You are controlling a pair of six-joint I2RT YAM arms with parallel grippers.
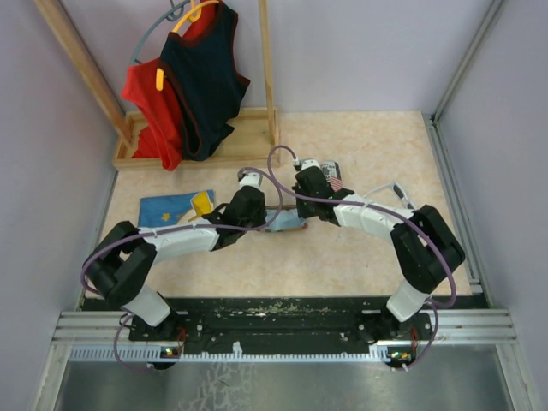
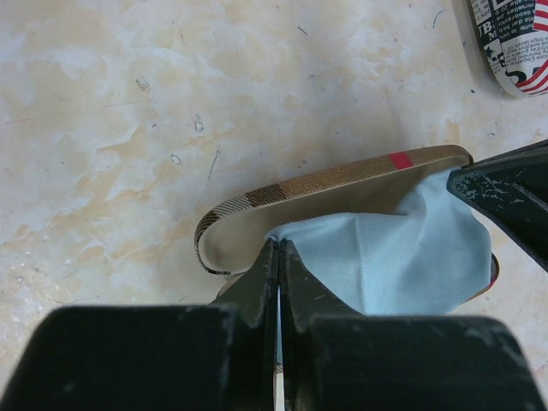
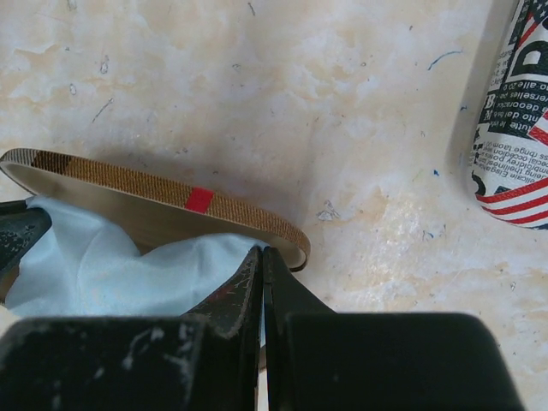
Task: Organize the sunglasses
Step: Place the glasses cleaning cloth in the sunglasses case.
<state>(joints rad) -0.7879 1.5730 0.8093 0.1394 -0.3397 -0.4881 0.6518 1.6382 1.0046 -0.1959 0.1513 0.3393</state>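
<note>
White-framed sunglasses lie at the right of the table; whatever lies in the open plaid case [image 2: 334, 180] is covered by a light-blue cloth [image 2: 394, 257]. My left gripper [image 2: 280, 244] is shut, pinching the cloth's left corner over the case. My right gripper [image 3: 261, 250] is also shut, nipping the cloth [image 3: 94, 265] at the case's other end, just inside the plaid rim [image 3: 154, 188]. From above, both wrists meet at mid-table over the cloth [image 1: 287, 223]. The right gripper's fingers [image 2: 505, 197] reach into the left wrist view.
A flag-print case [image 3: 514, 128] lies just right of the plaid one, also seen from above as the flag-print case [image 1: 332, 175]. A blue cloth with a yellow item [image 1: 175, 208] lies at the left. A wooden rack [image 1: 205, 150] with hanging red and dark tops stands back left.
</note>
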